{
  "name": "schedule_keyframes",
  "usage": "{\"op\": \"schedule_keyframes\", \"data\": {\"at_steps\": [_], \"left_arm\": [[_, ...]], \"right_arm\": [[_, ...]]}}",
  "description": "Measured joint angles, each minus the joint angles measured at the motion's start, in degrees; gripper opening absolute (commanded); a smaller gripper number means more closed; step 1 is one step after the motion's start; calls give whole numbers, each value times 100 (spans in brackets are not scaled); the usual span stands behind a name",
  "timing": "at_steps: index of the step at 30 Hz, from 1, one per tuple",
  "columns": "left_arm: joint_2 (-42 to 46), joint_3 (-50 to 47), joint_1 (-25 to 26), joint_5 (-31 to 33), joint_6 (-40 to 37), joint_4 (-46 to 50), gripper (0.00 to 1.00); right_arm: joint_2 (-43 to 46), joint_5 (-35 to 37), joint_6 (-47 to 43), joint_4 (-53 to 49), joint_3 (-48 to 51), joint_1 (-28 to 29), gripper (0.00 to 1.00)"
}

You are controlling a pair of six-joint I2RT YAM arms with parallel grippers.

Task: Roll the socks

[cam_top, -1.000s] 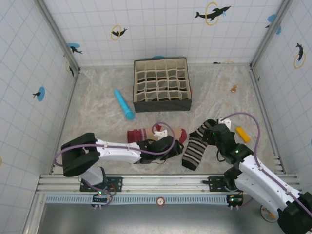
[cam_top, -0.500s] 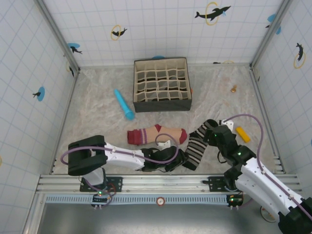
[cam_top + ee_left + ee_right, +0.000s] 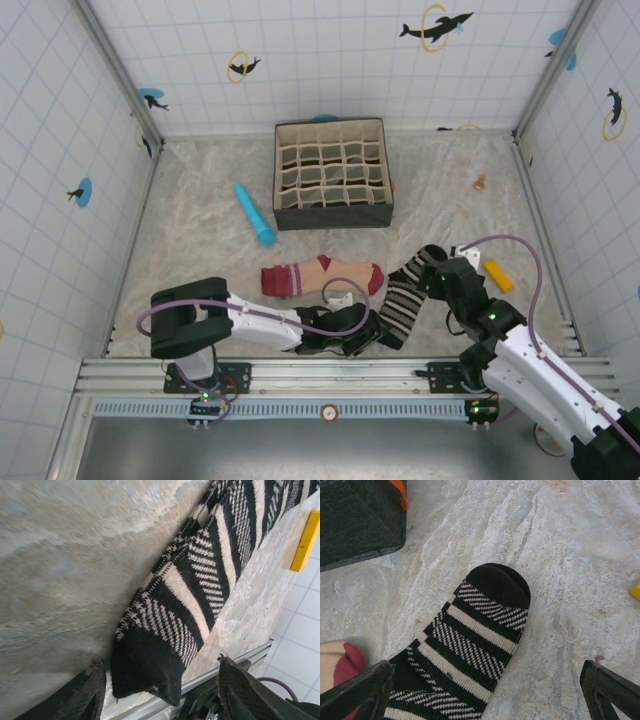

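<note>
The black-and-white striped sock (image 3: 405,295) lies flat and slanted at the front right of the table. Its near black end (image 3: 145,672) sits between the fingers of my left gripper (image 3: 157,680), which is open and low over the table's front edge. My right gripper (image 3: 442,278) hangs open and wide over the sock's far part, and the rounded black toe (image 3: 496,584) lies just beyond its fingers (image 3: 362,690). The peach sock (image 3: 322,275) with maroon ends lies flat to the left, untouched; its maroon toe (image 3: 347,664) shows in the right wrist view.
A dark divided organiser box (image 3: 332,172) stands at the back centre, with a blue cylinder (image 3: 254,213) to its left. A yellow block (image 3: 497,275) lies right of the right gripper. The metal rail (image 3: 330,375) runs along the front edge, close in front of the left gripper.
My left arm has moved right and nearer, from the peach sock to the striped sock's near end, with its fingers narrowing slightly. The right gripper has barely shifted.
</note>
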State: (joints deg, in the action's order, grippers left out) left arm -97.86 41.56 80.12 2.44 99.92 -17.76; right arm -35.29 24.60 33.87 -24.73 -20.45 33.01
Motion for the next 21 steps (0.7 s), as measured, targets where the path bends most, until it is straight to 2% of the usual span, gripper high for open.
{"op": "schedule_keyframes", "data": {"at_steps": [7, 12, 18, 21], "left_arm": [[-127, -46, 20, -55, 219, -118, 22], [-127, -61, -114, -98, 127, -63, 0], [-9, -262, -675, -258, -199, -2, 0], [284, -374, -935, -350, -474, 286, 0]], "right_arm": [[-4, -46, 0, 0, 0, 15, 99], [17, -87, -22, 9, 7, 304, 99], [223, 94, -170, 116, 107, 1198, 99], [269, 365, -286, 315, 212, 1930, 99]]}}
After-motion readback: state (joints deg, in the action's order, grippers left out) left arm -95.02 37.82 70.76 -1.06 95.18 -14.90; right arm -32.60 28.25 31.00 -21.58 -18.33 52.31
